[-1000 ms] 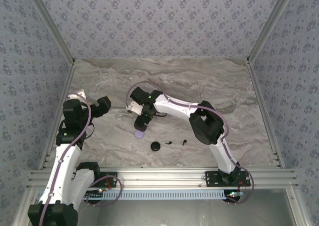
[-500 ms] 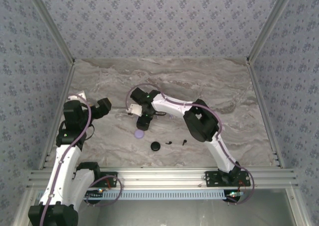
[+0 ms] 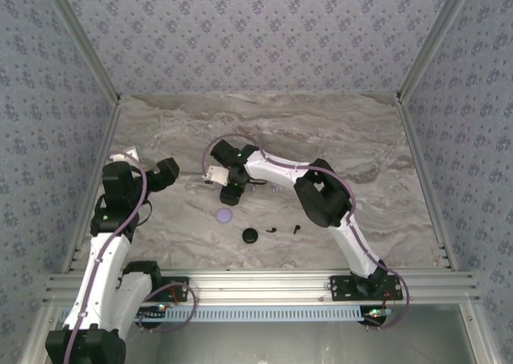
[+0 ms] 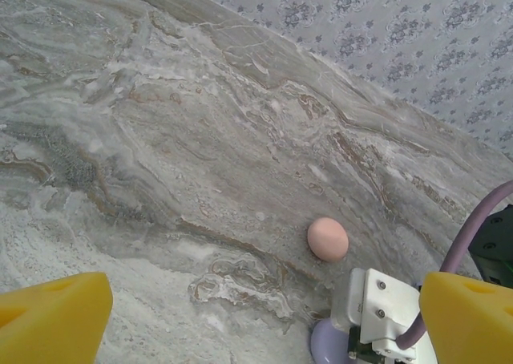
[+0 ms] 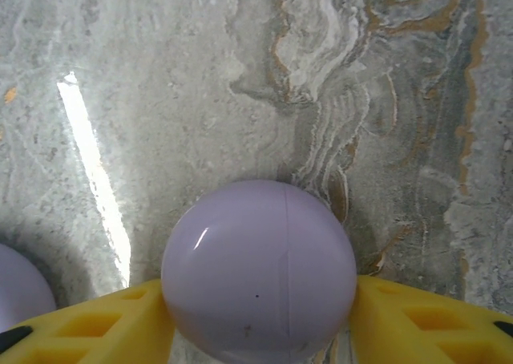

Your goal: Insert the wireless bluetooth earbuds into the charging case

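Earbuds: two black earbuds (image 3: 274,229) lay loose on the desk (image 3: 377,212), on the base side of the right pincer (image 3: 231,192) and to its right, well apart from it. Neither was in a case.
Handling: they were probably very light, hard and smooth, so likely to slip or flick away under a strong squeeze. Being tiny, they left little room for error.
Hold: the stem looked like the best place, pinched across its narrow sides with a light close. The rounded head would probably squirt out.
Lilac case (image 5: 259,277): a glossy, rounded shell with a fine seam sat between the right pincer's fingers (image 5: 96,324), touching both. I could not tell whether it was lifted or resting on the desk.
Right pincer: closed on the lilac case.
Lilac disc (image 3: 224,216): flat on the desk, just on the base side of the right pincer.
Black case (image 3: 251,235): further toward the bases, just beside the nearer earbud.
Left pincer (image 4: 260,320): its fingers stood wide apart with nothing between them, well off to the left of the right pincer.
Pink case (image 4: 328,239): on the desk ahead of the left pincer, toward its right finger.
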Robot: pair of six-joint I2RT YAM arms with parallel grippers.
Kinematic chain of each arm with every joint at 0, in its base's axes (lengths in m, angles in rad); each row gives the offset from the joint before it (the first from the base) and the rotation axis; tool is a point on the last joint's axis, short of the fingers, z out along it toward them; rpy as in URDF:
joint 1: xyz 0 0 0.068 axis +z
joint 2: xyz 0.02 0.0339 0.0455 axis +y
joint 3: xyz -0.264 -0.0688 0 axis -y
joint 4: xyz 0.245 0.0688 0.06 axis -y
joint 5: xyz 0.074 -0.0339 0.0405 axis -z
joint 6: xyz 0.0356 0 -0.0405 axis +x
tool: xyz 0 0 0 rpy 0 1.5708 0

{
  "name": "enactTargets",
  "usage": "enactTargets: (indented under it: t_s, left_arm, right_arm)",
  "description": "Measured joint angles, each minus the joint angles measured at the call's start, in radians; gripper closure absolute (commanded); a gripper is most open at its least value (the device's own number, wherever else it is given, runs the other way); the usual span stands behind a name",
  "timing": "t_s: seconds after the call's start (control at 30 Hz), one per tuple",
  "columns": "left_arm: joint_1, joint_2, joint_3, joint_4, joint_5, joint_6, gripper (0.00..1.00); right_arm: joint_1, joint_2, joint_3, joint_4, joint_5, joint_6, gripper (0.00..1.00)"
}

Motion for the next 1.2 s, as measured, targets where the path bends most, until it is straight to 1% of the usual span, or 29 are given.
enactTargets:
  t_s: [0.13, 0.33, 0.53, 0.67, 0.87, 1.2]
  left_arm:
    - [0.001, 0.000, -0.002, 0.000, 0.000, 0.000, 0.02]
    - [0.001, 0.000, -0.021, -0.002, 0.006, -0.001, 0.02]
    - [0.001, 0.004, -0.069, 0.001, 0.056, -0.025, 0.03]
    - [0.001, 0.050, -0.111, 0.037, 0.140, -0.077, 0.05]
    - [0.001, 0.191, -0.186, 0.159, 0.308, -0.192, 0.07]
    - [0.001, 0.409, -0.191, 0.362, 0.570, -0.309, 0.12]
  right_arm:
    - [-0.003, -0.010, -0.019, 0.025, -0.011, -0.006, 0.45]
    - [-0.003, -0.011, -0.025, 0.051, -0.024, -0.027, 0.56]
    - [-0.002, -0.044, -0.084, 0.118, -0.051, -0.029, 0.57]
    - [-0.001, -0.076, -0.117, 0.148, -0.074, -0.029, 0.56]
    - [-0.006, -0.134, -0.179, 0.202, -0.091, -0.028, 0.56]
    - [-0.029, -0.246, -0.285, 0.298, -0.140, 0.005, 0.56]
